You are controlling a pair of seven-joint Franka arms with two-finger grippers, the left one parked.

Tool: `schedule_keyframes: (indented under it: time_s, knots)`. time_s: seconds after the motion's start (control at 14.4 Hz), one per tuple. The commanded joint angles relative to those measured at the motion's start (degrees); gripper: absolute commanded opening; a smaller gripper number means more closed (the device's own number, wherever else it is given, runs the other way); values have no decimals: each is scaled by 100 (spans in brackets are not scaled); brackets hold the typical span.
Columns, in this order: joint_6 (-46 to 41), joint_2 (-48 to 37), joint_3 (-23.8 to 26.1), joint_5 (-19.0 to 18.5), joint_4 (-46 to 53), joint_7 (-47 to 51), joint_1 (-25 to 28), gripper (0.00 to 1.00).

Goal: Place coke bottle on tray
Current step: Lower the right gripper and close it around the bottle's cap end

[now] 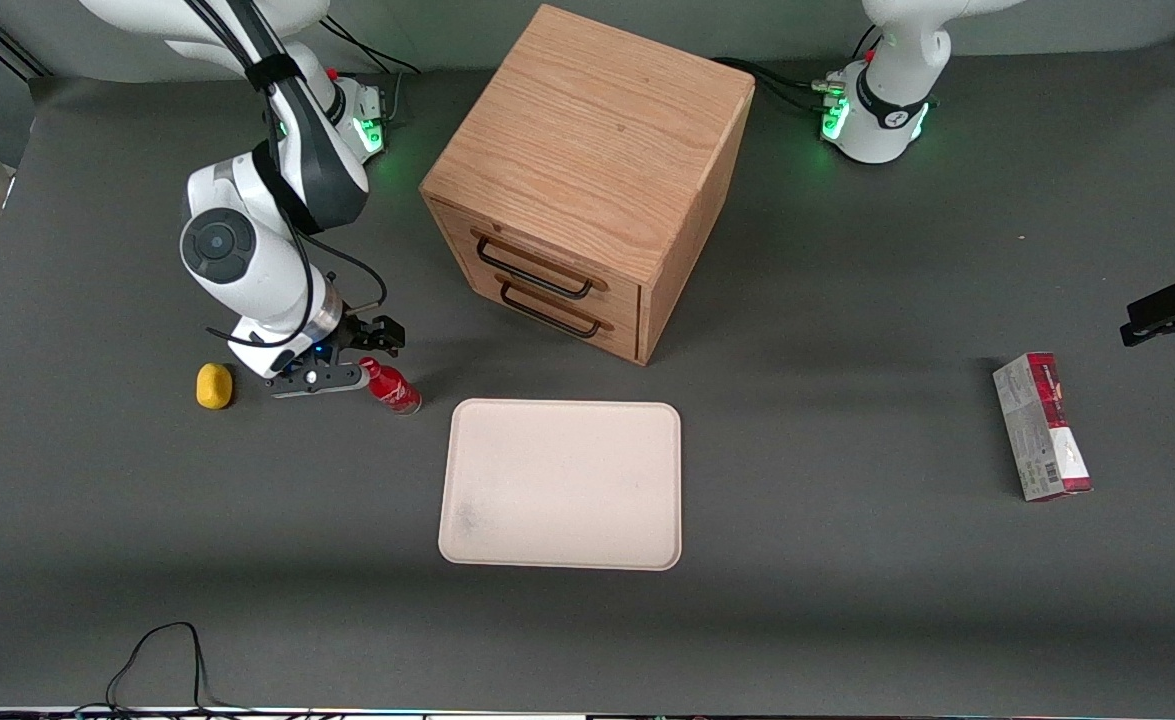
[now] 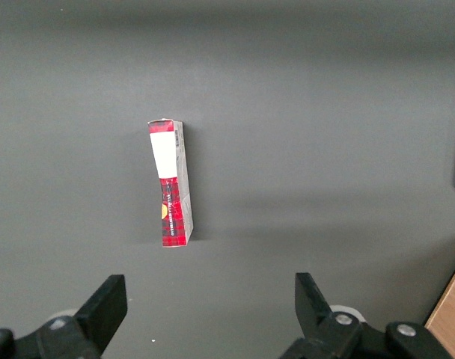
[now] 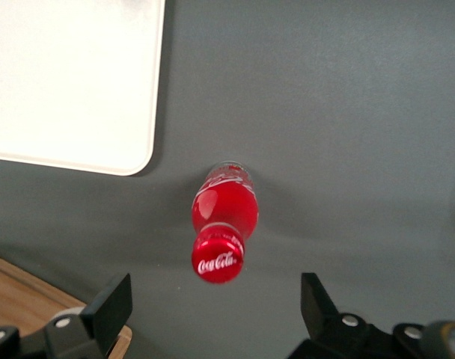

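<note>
The step in hand looks like the reach for the coke bottle [image 1: 391, 388]; it is not picked up yet; the gripper [image 1: 347, 365] hangs just above it with its two fingers [image 3: 111, 307] spread wide apart and holding nothing. The bottle stands upright on the dark table [image 1: 847, 560], near the tray [image 1: 562, 484] but not touching it, toward the working arm's end; the red cap [image 3: 218, 258] sits between the open fingers, a bit below them. Next, I think, the gripper must go down around the bottle's neck, squeeze shut, lift, and carry it over to the tray, which has nothing on it.
</note>
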Motion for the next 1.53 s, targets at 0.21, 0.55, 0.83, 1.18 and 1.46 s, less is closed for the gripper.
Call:
schedule_keyframes:
  time_s: [0.21, 0.55, 0.83, 1.18, 1.46]
  knots:
    - [190, 202, -58, 35, 60, 135, 42, 100]
    - [155, 245, -67, 27, 157, 161, 25, 45]
    - [129, 246, -67, 27, 183, 205, 25, 3]
    - [-940, 184, -67, 9, 945, 363, 42, 0]
    - [-2496, 140, -85, -9, 2176, 355, 7, 0]
